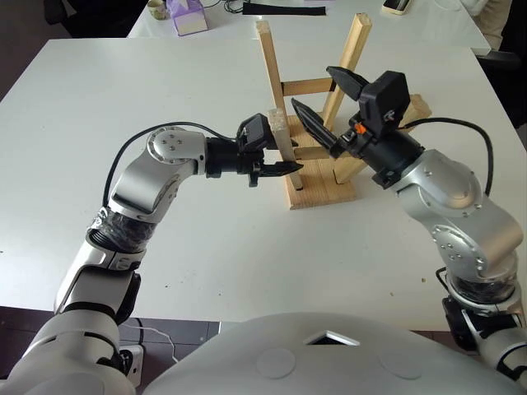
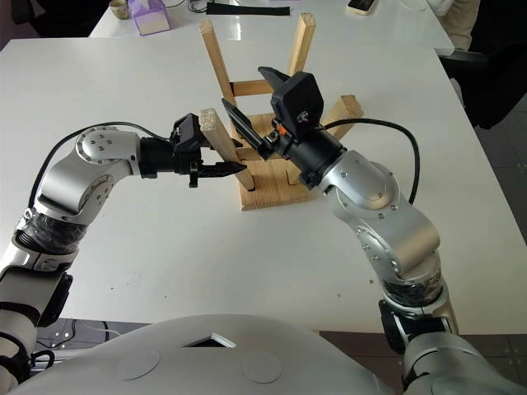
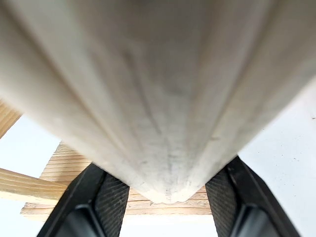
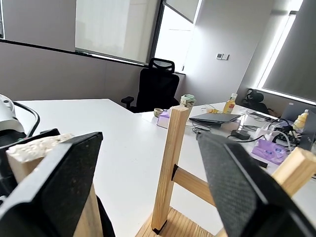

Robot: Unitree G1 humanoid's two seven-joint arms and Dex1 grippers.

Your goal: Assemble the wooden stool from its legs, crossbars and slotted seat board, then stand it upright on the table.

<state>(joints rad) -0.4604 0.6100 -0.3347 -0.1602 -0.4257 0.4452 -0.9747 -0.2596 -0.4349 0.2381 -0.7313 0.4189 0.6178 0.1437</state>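
The seat board (image 1: 318,196) lies flat on the table (image 1: 123,90), near its far side, with the stool's legs pointing up. The left gripper (image 1: 282,160) pinches 1 near leg (image 1: 278,130) between its pads (image 3: 112,198). The right gripper (image 1: 311,87) hangs with its 2 fingers spread wide, beside the crossbar (image 1: 303,85) joining 2 far legs.

black office chair (image 4: 157,85) near bright window (image 4: 116,29)

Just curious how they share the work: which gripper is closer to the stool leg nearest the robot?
Left. The left gripper clamps the nearest leg; the right gripper hangs open just beside it, over the seat board.
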